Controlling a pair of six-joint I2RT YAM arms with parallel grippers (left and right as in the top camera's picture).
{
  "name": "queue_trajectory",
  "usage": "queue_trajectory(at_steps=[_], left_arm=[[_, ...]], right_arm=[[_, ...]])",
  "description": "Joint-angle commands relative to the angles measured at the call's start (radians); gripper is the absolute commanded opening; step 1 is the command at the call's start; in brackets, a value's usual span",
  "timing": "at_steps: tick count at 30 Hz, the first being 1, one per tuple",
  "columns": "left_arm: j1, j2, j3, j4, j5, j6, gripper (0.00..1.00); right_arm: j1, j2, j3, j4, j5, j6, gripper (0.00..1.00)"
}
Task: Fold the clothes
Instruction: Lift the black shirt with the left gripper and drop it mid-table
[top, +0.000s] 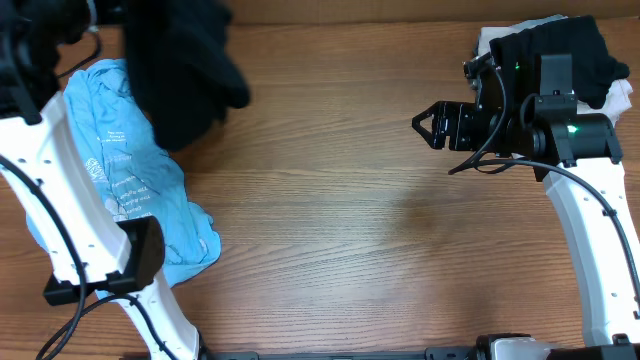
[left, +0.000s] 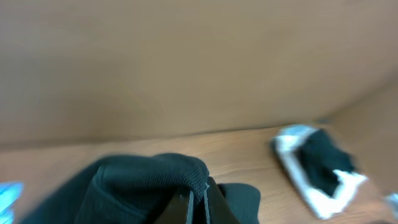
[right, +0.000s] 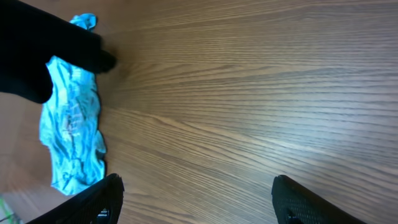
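Observation:
A large black garment (top: 180, 70) hangs bunched above the table's far left; it also shows in the right wrist view (right: 43, 50). My left gripper (left: 198, 202) is shut on a fold of this black garment (left: 149, 180) and holds it up. In the overhead view the left gripper itself is out of view. A crumpled light-blue T-shirt (top: 130, 170) with white print lies on the table at the left, partly under the black garment; the right wrist view shows it too (right: 71, 124). My right gripper (top: 425, 125) is open and empty over bare wood at the right (right: 196, 193).
A stack of folded dark and white clothes (top: 570, 50) sits at the far right corner, seen also in the left wrist view (left: 317, 168). The wooden table (top: 350, 230) spans the middle. A brown wall rises behind it. White arm links run along both sides.

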Motion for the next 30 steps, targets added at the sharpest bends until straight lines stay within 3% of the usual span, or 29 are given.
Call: queue_trajectory(at_steps=[1,7,12,15,21,30], left_arm=[[-0.079,-0.039,0.027,0.061,0.164,-0.055,0.04],[-0.230,-0.039,0.027,0.154,0.208,-0.080,0.04],[-0.323,-0.039,0.025,0.075,0.204,-0.016,0.04],[-0.347,-0.038,0.011,-0.054,0.097,0.064,0.04],[-0.351,0.000,-0.068,-0.213,-0.218,0.073,0.05],[-0.357,0.101,-0.264,-0.199,-0.217,0.124,0.04]], right_arm=[[0.005,0.001,0.027,0.007,-0.051,0.003,0.80],[0.002,-0.017,0.027,0.007,-0.052,0.002,0.80],[-0.034,-0.046,0.027,0.006,-0.052,-0.001,0.80],[-0.074,-0.061,0.027,0.002,-0.052,-0.001,0.81],[-0.126,-0.062,0.026,-0.026,-0.048,-0.001,0.81],[-0.126,-0.062,0.025,-0.054,-0.033,-0.001,0.80]])
